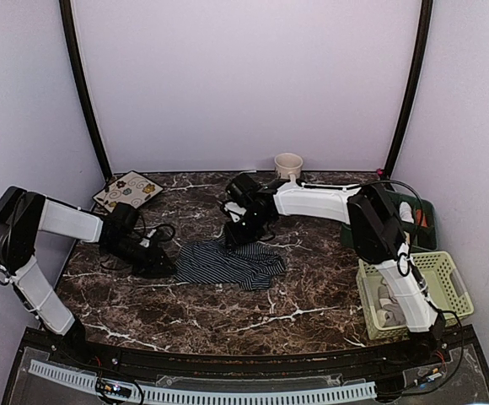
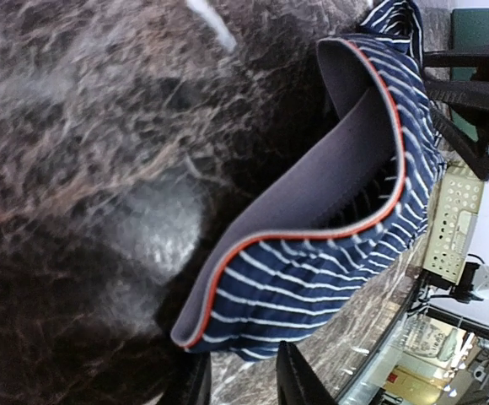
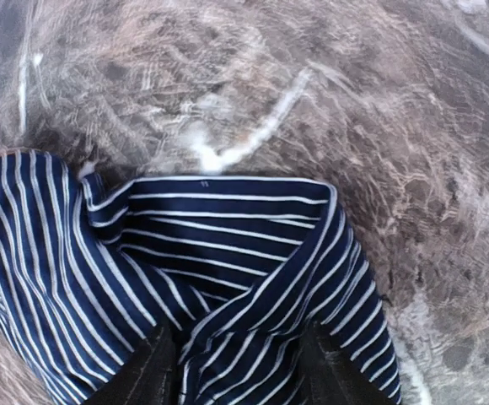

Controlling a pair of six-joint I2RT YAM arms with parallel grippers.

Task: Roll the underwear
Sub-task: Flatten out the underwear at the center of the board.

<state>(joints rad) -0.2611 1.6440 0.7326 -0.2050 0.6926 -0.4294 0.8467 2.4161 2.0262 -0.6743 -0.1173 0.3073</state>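
The underwear (image 1: 228, 263), navy with thin white stripes, lies spread near the middle of the table (image 1: 303, 308), with both arms at its edges. The left gripper (image 1: 158, 261) is at its left end. In the left wrist view the fingers (image 2: 299, 380) stand close together with a corner of the cloth between them, and the red-edged waistband (image 2: 371, 215) lifts off the marble and gapes open, but this is not yet a pinch. The right gripper (image 1: 234, 236) sits at the far edge. Its fingers (image 3: 147, 371) flank a raised bunch of striped cloth and are closing on it, though they stand wider apart. The step in hand looks like straightening or folding before any roll, as no rolled part shows yet. Next, the cloth needs to be laid flat and narrow, and one end turned over on itself while the other end is kept from sliding. The soft fabric may bunch or slip. A basket (image 1: 447, 270) stands to the right and a mug (image 1: 288, 164) at the back, both well apart from the cloth.
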